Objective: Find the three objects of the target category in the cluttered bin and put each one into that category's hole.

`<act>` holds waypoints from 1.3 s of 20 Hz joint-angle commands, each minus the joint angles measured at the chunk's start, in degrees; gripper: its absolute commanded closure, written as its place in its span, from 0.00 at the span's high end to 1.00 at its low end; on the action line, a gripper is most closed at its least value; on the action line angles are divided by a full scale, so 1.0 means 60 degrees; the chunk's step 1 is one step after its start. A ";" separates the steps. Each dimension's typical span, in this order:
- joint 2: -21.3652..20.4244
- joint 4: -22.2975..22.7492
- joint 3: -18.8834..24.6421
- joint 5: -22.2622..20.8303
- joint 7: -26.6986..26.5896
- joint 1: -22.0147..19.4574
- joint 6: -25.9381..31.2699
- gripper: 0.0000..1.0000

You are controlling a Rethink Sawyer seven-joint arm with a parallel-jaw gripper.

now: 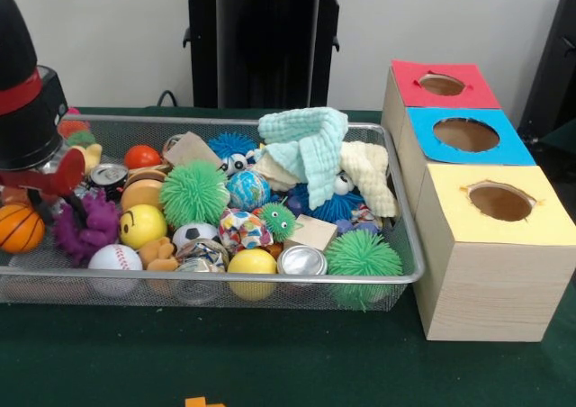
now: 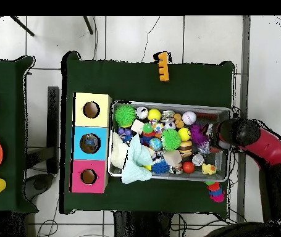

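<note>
The tool (image 1: 56,184) hangs low over one end of the wire bin (image 1: 396,276), above a purple spiky toy (image 1: 88,231); it is parted. Three-holed box (image 1: 490,281) stands beside the bin's opposite end on the green counter (image 1: 270,362).

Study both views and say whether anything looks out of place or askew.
An orange toy lies alone on the green table outside the mesh bin; the front view shows only its edge. A pale green cloth lies heaped over the toys, and in the overhead view it hangs over the bin's rim.
</note>
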 commanded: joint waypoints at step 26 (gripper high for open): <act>0.2556 -0.1316 0.1090 -0.3483 -0.3207 -0.1599 -0.0803 0.00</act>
